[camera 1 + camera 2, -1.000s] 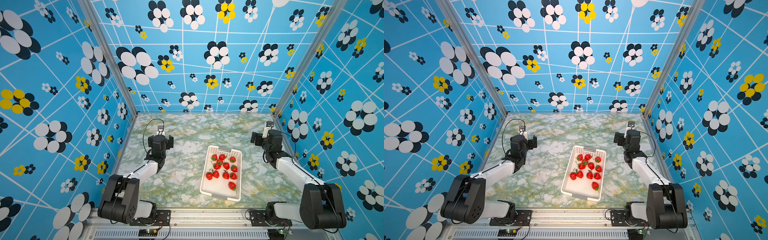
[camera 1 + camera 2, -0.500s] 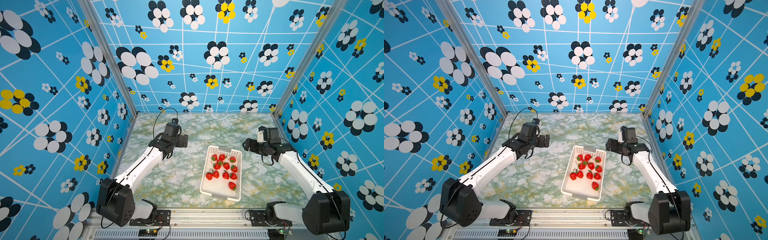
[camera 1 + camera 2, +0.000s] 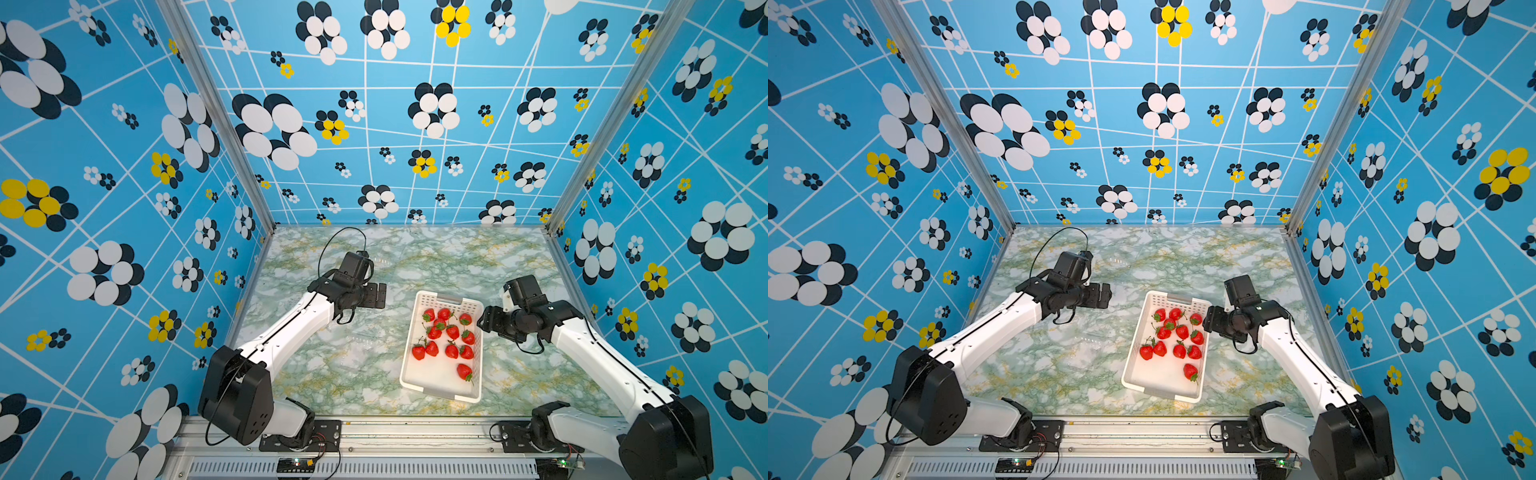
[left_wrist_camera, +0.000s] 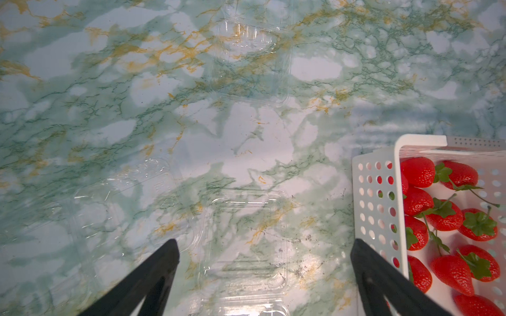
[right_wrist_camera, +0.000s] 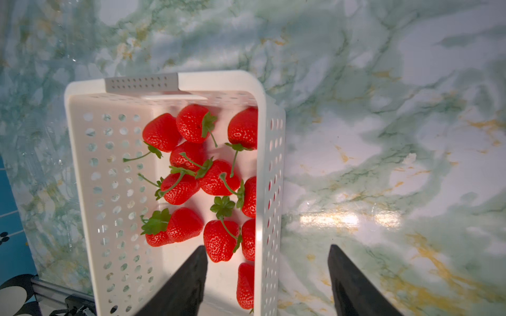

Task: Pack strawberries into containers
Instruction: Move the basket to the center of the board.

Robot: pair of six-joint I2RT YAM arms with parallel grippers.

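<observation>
**Desk:** What is shown on the table (image 3: 457,257)?

**Caption:** A white perforated basket (image 3: 434,380) is seen on the green-veined marble surface, right of the middle. About a dozen red strawberries (image 3: 452,331) are gathered in it. Most are crowded toward its far end, and one is set apart nearer the front. Blue walls (image 3: 124,166) printed with flowers are seen on three sides.

**Desk:** And where are the containers (image 4: 243,219) found?

**Caption:** Three clear ones are made out in the left wrist view, lying on the marble beside the basket and apart from it. In both top views only faint glints are given off by them, to the left of the basket. Every strawberry in view is kept in the basket.

**Desk:** How is the left gripper (image 3: 379,296) held?

**Caption:** It is held released, jaws spread wide, above the table to the left of the basket's far end and apart from it. Nothing is gripped. In its wrist view one clear container is framed between the two black fingers (image 4: 161,262).

**Desk:** And the right gripper (image 3: 484,322)?

**Caption:** It is pointed at the basket's right wall near the far corner. Its jaws are parted, with nothing grasped. In its wrist view one finger is seen over the basket's inside and one over the marble, with the wall between them. Whether the wall is touched cannot be told.
</observation>
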